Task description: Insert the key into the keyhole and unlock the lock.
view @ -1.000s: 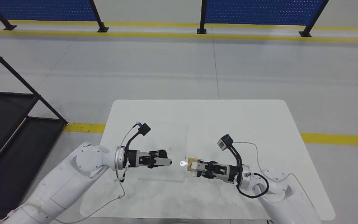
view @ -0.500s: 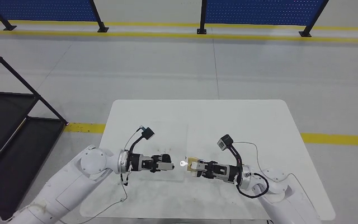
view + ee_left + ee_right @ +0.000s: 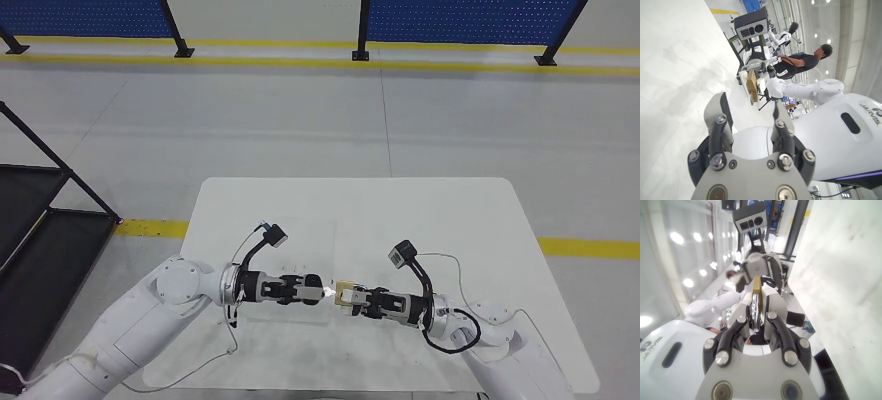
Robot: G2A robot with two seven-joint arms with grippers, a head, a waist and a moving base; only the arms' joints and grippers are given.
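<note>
- A white table (image 3: 450, 210) is standing on a pale grey floor (image 3: 300, 120).
- A yellow stripe (image 3: 590, 247) is running across the floor and passing under the table.
- Blue fence panels (image 3: 460, 20) on black feet are lining the far side.
- A black metal rack (image 3: 40, 240) is standing off the table's left side.

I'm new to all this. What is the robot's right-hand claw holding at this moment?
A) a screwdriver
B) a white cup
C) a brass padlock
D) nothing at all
C: in the right wrist view the right gripper is shut on the brass padlock, with its silver shackle lying between the fingers.
</note>
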